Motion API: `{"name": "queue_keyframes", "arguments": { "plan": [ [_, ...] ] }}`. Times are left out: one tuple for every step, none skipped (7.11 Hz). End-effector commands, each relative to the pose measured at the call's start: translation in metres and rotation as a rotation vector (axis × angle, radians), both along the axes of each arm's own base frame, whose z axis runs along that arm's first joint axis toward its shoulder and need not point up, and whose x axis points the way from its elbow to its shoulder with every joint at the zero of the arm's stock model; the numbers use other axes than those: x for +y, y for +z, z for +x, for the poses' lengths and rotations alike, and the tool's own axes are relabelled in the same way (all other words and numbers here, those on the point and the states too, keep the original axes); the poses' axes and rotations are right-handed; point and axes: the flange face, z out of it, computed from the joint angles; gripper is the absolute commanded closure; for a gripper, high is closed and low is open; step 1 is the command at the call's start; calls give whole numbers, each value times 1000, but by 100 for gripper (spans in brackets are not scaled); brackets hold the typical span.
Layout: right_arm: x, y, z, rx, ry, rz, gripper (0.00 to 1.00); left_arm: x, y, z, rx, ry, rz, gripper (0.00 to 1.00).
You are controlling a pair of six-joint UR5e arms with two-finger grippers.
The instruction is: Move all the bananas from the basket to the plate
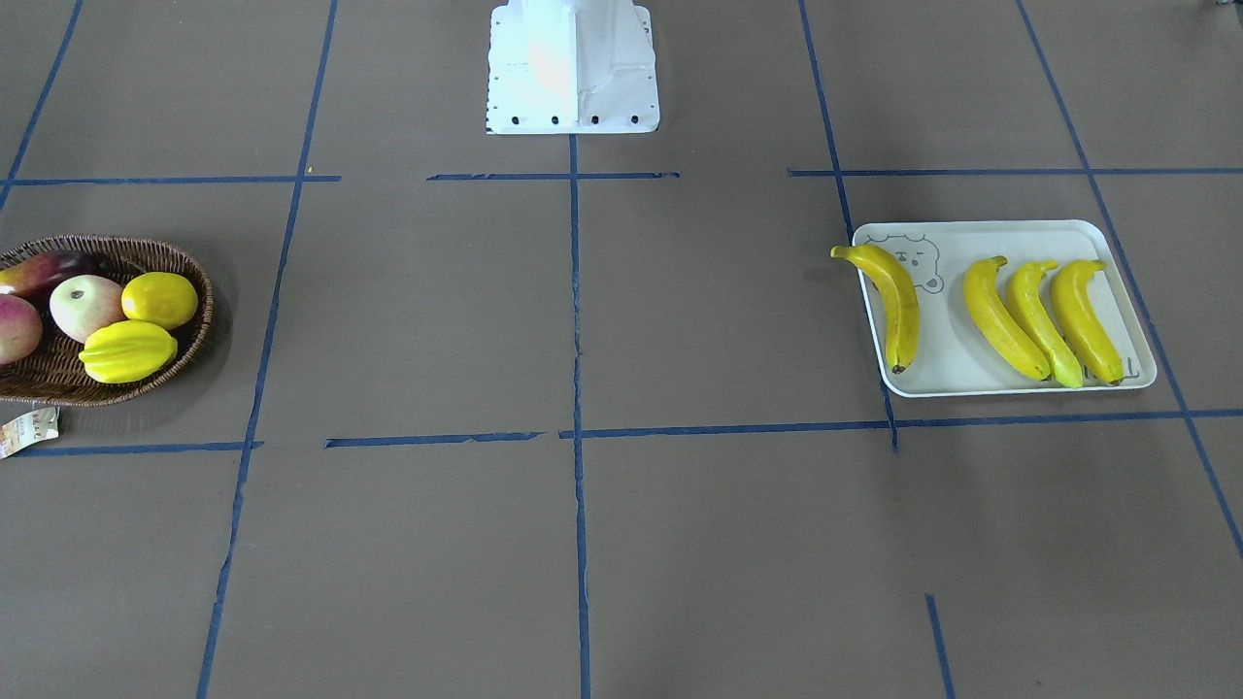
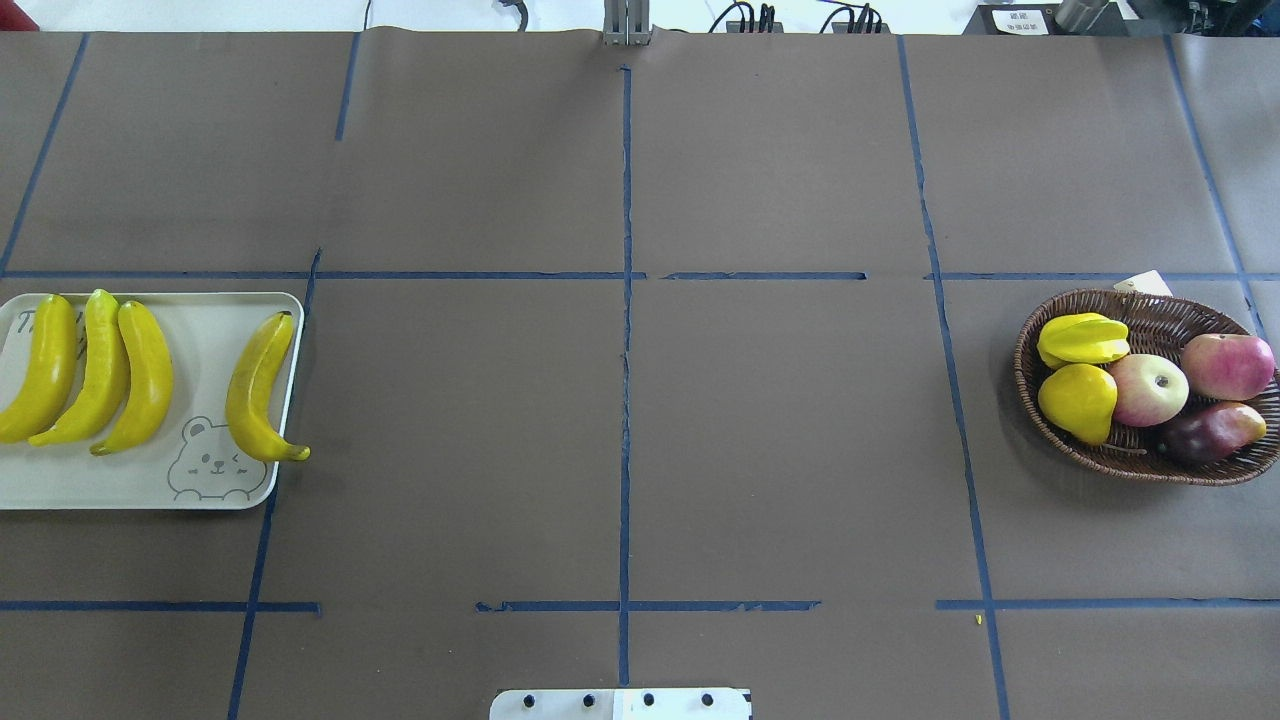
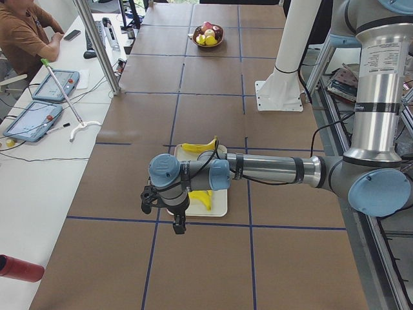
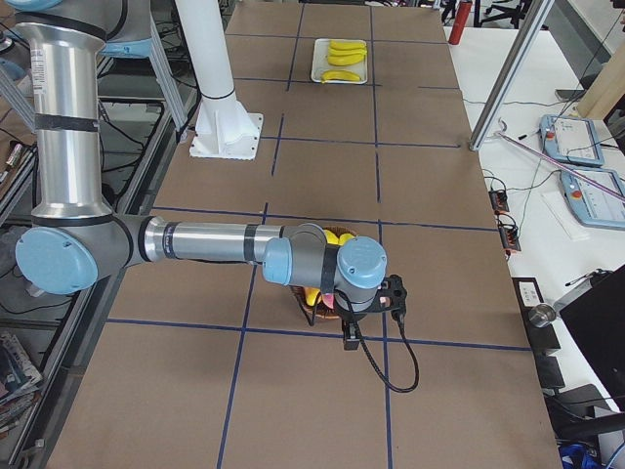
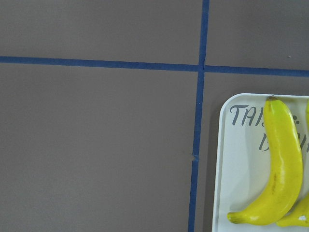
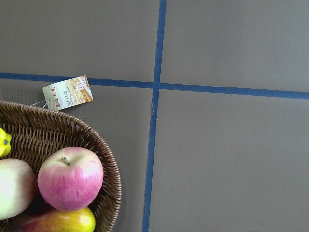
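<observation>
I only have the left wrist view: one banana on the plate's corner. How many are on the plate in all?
Observer: Four bananas lie on the plate.
Operator: Any left in the basket?
Observer: None; the basket holds a starfruit, a lemon, two apples and a dark red fruit.
Operator: All fully on the plate?
Observer: No; the banana nearest the table's middle pokes one end over the plate's edge.

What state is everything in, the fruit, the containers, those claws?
Three bananas: side by side on the plate.
Fourth banana: on the plate, tip over its edge.
Plate: holds all four.
Basket: no bananas, other fruit inside.
Left gripper: open.
Right gripper: open.
</observation>
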Motion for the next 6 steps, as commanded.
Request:
{"name": "queue_keyframes", "arguments": {
  "plan": [
    [-3, -5, 2, 0, 4, 10, 0, 1, 8, 0, 2, -1, -9, 0],
    [-3, -6, 3, 1, 6, 12, 0, 1, 8, 0, 2, -1, -9, 0],
    [-3, -6, 3, 1, 6, 12, 0, 0, 8, 0, 2, -1, -7, 0],
    [-4, -8, 3, -1, 7, 15, 0, 0, 8, 0, 2, -1, -7, 0],
    [-4, -9, 4, -1, 7, 18, 0, -1, 7, 0, 2, 0, -6, 0],
    [-4, -10, 3, 0, 6, 21, 0, -1, 7, 0, 2, 0, -4, 0]
  ]
}}
